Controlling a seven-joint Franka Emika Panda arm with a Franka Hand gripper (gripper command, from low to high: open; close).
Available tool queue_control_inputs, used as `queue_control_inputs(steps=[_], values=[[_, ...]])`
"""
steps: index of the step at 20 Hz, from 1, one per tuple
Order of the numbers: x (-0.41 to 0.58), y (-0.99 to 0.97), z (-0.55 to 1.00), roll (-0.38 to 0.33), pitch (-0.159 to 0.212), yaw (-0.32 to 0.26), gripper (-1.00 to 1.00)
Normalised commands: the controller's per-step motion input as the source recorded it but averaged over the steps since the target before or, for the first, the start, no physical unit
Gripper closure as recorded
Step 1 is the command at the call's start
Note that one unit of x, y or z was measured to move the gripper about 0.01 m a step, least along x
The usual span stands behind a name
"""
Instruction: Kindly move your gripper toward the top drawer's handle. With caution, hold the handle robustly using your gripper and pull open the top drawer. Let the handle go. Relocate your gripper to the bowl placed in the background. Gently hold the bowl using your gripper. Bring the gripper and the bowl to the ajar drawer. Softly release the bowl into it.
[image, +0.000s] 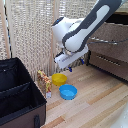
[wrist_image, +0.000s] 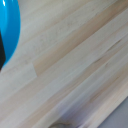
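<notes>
The small yellow bowl (image: 59, 78) sits on the wooden floor in front of the wicker screen. My gripper (image: 75, 65) hangs well above it and a little toward the exterior view's right. Its dark, blue-tipped fingers look apart, open, with nothing between them. At the exterior view's right stands the brown dresser. Its top drawer (image: 106, 33) seems to stick out past the drawer below, and its thin pale handle (image: 107, 43) runs across the front. The wrist view shows only floor planks, the rim of a blue bowl (wrist_image: 7, 30) and a dark fingertip at the left edge; the yellow bowl does not show there.
The wider blue bowl (image: 68, 92) lies on the floor just in front of the yellow one. A toy giraffe (image: 45, 80) stands beside them. A large black open box (image: 17, 95) fills the exterior view's lower left. The lower drawer front (image: 110, 64) is shut.
</notes>
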Motion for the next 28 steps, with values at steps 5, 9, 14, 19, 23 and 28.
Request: queue_control_inputs(steps=[5,9,14,19,23,28], values=[[0.343,0.05,0.02,0.001,-0.106,-0.214,-1.00],[0.381,0.05,0.00,0.027,-0.111,-0.191,-1.00],[0.421,0.06,0.00,0.081,-0.106,-0.166,-1.00],[0.454,0.07,0.00,0.092,-0.103,-0.149,-1.00],[0.503,-0.08,0.05,0.125,-0.094,-0.117,-1.00],[0.379,-0.56,0.29,0.219,-0.057,-0.038,-1.00]])
